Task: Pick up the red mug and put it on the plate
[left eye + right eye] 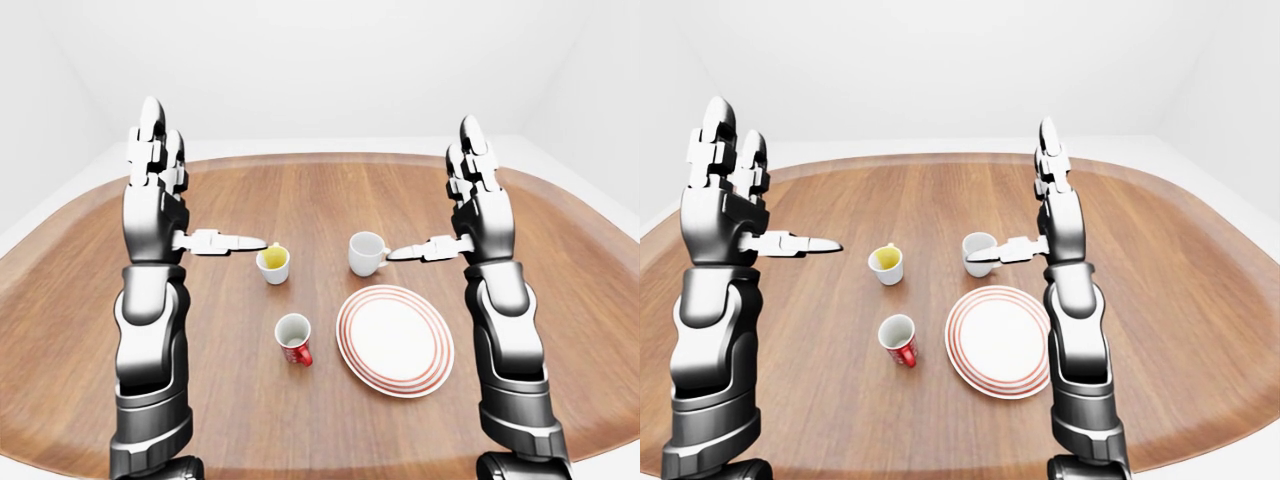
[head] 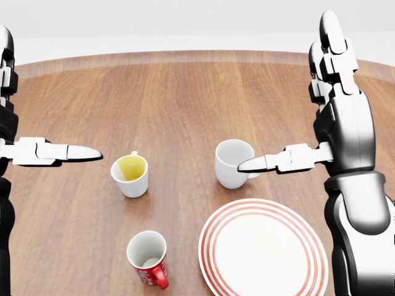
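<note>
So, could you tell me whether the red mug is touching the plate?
Apart. In the left-eye view, a strip of bare wood shows plainly between the red mug and the plate; the head view shows the same gap.

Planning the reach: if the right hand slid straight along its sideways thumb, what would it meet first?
Probably nothing: the right hand looks raised above the white mug. Farther along, the left hand faces it; depth is unclear.
</note>
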### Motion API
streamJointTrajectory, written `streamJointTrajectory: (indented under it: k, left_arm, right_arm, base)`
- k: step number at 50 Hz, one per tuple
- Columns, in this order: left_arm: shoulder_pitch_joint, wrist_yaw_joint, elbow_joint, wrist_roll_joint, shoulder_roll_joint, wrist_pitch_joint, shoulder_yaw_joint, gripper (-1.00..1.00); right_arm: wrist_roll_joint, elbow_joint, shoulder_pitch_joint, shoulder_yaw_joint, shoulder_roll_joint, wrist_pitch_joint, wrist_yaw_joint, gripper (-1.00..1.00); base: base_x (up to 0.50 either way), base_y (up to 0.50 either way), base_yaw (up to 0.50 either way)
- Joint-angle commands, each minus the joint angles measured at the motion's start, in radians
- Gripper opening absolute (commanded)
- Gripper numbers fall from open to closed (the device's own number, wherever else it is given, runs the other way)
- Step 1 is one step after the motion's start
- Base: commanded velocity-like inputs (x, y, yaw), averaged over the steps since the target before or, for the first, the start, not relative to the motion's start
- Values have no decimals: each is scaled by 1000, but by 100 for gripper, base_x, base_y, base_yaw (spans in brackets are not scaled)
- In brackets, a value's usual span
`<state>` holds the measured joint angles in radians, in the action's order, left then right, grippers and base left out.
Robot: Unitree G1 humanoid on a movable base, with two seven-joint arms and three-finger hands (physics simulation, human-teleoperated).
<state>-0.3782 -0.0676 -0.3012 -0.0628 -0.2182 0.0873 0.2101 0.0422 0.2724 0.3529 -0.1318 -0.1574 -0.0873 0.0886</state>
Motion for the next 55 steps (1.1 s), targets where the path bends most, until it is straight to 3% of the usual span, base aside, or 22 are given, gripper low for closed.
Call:
streamJointTrajectory:
  k: [1, 24, 55]
  left_arm:
    - [9, -3, -10, -7, -8, 0, 13, 100]
    - [10, -2, -10, -11, -15, 0, 19, 100]
    - [12, -5, -8, -6, -14, 0, 17, 100]
  right_arm:
    - [63, -17, 19, 30, 2, 0, 26, 100]
    - [286, -87, 79, 99, 21, 0, 163, 100]
    - [559, -209, 120, 201, 114, 0, 264, 100]
  base:
    - [0, 0, 0]
    - [0, 0, 0]
    - [0, 0, 0]
